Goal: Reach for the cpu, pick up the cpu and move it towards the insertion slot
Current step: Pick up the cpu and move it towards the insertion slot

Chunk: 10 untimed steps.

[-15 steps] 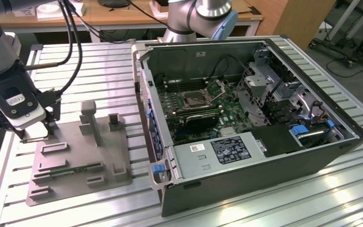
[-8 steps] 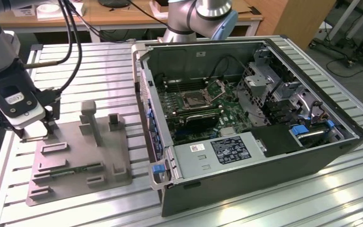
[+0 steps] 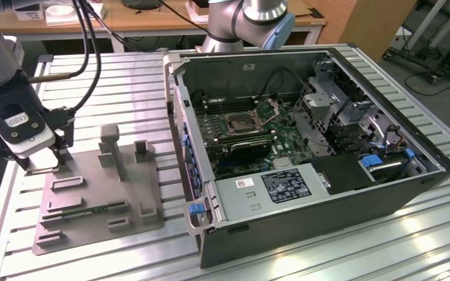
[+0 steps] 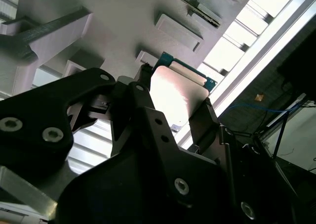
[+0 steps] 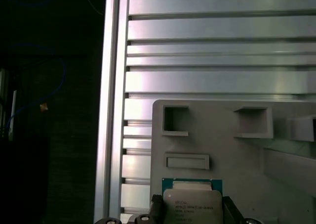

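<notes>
The cpu (image 4: 177, 88) is a flat square chip with a shiny metal top and a green rim, sitting between two black fingers (image 4: 139, 83) in both wrist views. My gripper (image 5: 192, 210) is shut on the cpu (image 5: 192, 204) from two opposite sides, low over a corner of the grey fixture plate (image 5: 276, 150). In the exterior view my gripper (image 3: 41, 167) is at the far left, over that fixture plate (image 3: 92, 187). The insertion slot (image 3: 241, 123) lies in the green motherboard inside the open computer case, with its silver retention plate (image 3: 270, 107) tilted up.
The open computer case (image 3: 287, 234) takes up the exterior view's right half of the slatted aluminium table (image 3: 84, 82). Upright grey posts (image 3: 109, 143) rise from the fixture, and a thin green strip (image 3: 92, 209) lies on it. The table's edge (image 5: 113, 110) runs close beside my gripper.
</notes>
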Motion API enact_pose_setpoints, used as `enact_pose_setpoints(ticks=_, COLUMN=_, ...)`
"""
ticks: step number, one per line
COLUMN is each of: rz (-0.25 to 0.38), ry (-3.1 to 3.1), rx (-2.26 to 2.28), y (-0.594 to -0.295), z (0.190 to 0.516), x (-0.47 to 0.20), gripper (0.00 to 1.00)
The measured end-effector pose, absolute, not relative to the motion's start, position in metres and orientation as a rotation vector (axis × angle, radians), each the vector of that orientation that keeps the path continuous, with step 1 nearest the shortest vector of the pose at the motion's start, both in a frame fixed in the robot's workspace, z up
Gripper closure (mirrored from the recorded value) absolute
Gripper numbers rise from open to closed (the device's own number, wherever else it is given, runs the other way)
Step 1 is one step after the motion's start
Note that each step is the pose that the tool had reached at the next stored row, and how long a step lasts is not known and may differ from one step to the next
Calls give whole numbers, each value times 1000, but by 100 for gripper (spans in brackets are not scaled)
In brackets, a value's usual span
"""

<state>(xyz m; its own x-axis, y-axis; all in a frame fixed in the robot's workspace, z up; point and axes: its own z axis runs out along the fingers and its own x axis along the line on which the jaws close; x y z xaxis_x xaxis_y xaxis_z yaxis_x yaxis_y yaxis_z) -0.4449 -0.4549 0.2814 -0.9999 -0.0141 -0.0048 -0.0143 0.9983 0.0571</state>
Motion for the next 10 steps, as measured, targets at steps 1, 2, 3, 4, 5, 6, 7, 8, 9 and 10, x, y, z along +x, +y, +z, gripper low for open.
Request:
enact_pose_setpoints(ticks=1, rz=90, ry=3136, rx=-22, y=-455, z=282, x=-445, gripper=45)
enact_pose_setpoints(ticks=2, rz=90, ry=3136, rx=-22, y=-455, z=282, x=-445, gripper=45)
enact_pose_setpoints(ticks=3, rz=90, ry=3136, rx=-22, y=-455, z=283, x=-445, gripper=45)
enact_pose_setpoints(ticks=4, rz=90, ry=3136, rx=-22, y=-455, z=283, x=-445, gripper=45)
enact_pose_setpoints(ticks=5, rz=90, ry=3136, rx=-22, y=-455, z=283, x=-445, gripper=45)
enact_pose_setpoints(ticks=6, rz=90, ry=3136, rx=-22, y=-455, z=284, x=-445, gripper=45)
enact_pose_setpoints(ticks=7, rz=90, ry=3136, rx=-22, y=-455, z=284, x=-445, gripper=45)
enact_pose_setpoints(ticks=8, rz=90, ry=3136, rx=-22, y=-455, z=284, x=-445, gripper=45)
enact_pose_setpoints(ticks=9, rz=90, ry=3136, rx=-22, y=-455, z=285, x=-445, gripper=45)
enact_pose_setpoints(ticks=10, rz=90, ry=3136, rx=-22, y=-455, z=285, x=-445, gripper=45)
